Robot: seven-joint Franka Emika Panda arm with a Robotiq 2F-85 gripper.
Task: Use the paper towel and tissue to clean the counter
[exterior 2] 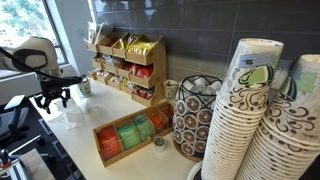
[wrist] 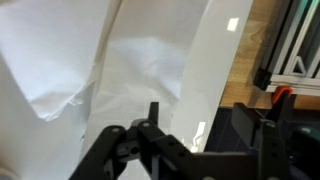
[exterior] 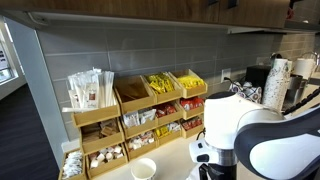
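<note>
The counter (exterior 2: 95, 125) is a long pale off-white top; it also shows in the wrist view (wrist: 208, 60) as a glossy strip. White paper towel and tissue sheets (wrist: 90, 70) lie crumpled and flat on it, and appear as white patches in an exterior view (exterior 2: 70, 116). My gripper (wrist: 200, 125) hangs open and empty just above the counter's edge, beside the sheets and not touching them. In an exterior view it (exterior 2: 55, 98) hovers at the counter's end. In the other exterior view only the white arm (exterior: 250, 130) shows; the jaws are hidden.
Tiered wooden condiment racks (exterior: 140, 115) (exterior 2: 125, 62) stand against the tiled wall. A paper cup (exterior: 143, 168) sits before them. A wooden tea box (exterior 2: 130, 137), a wire basket (exterior 2: 195, 118) and stacked paper cups (exterior 2: 250, 120) sit farther along. Dark grey floor (wrist: 245, 50) lies past the counter's edge.
</note>
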